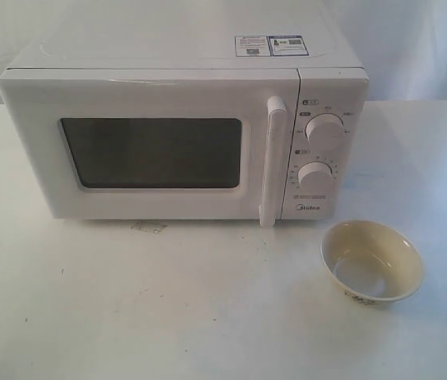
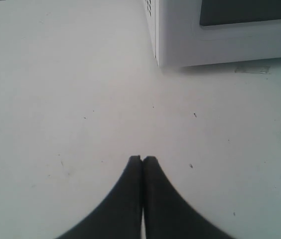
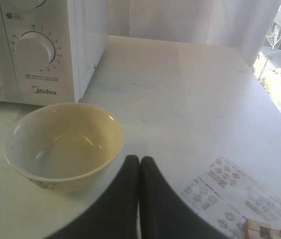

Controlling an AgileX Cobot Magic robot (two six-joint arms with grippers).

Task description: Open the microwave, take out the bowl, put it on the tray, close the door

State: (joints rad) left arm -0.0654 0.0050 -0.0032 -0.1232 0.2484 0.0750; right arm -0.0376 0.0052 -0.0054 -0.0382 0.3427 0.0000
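Apparently done: bowl (image 1: 372, 261) stands before the microwave (image 1: 168, 47), door (image 1: 152, 154) shut, so left gripper (image 2: 142, 158) and right gripper (image 3: 139, 158) rest pressed together, empty.

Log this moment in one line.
door: shut | bowl: empty, on table | left gripper: shut | right gripper: shut

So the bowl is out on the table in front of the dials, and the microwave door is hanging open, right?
Not quite. The door is shut, lying flush with the front of the microwave, as the exterior view shows. The rest holds: the bowl sits on the table in front of the dials.
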